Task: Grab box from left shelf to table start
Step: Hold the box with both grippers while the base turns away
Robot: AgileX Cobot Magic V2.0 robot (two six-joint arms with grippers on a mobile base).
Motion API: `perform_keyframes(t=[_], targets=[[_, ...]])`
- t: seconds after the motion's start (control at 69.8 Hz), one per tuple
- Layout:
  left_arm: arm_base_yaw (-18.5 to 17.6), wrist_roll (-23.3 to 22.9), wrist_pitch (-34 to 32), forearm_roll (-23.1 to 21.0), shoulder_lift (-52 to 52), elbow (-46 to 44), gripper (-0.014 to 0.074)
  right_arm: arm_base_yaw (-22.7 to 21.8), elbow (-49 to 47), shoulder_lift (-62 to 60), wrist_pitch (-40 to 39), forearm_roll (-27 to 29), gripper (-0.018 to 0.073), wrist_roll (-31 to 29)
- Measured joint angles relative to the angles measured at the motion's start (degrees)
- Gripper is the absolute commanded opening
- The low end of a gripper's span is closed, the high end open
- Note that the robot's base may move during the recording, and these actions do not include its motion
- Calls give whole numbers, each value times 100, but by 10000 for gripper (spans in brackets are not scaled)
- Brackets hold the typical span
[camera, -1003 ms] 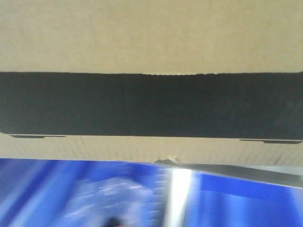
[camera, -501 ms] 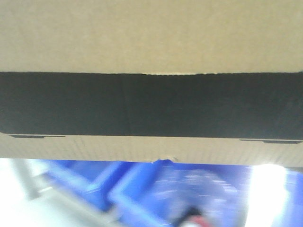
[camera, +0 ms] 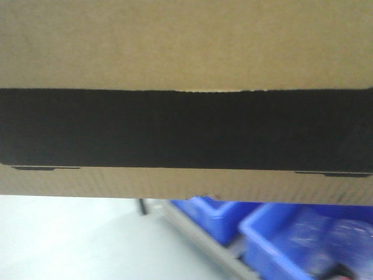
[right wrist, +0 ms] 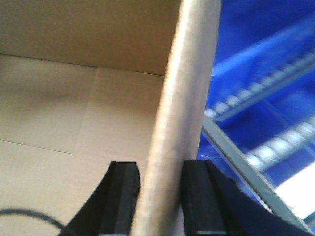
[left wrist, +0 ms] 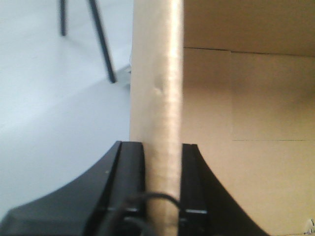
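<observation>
The left gripper [left wrist: 162,167] has its black jaws clamped on one side wall of the box [left wrist: 246,98], one finger inside and one outside. The right gripper [right wrist: 160,194] pinches the opposite wall the same way. Held between them, the box sits close to the front camera and fills the upper view, its black panel [camera: 186,128] spanning the full width. Below and beyond it are blue bins [camera: 280,233], a grey rail [camera: 195,228] and pale floor [camera: 70,239]. Two dark legs [left wrist: 101,44] stand past the left-hand wall.
</observation>
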Motion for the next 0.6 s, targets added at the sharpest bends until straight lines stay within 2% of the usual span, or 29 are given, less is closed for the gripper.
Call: perform_keyframes(t=[0.602], targets=[[0,0,10,0,0,0,-104,0,0,0,0,0,59,0]])
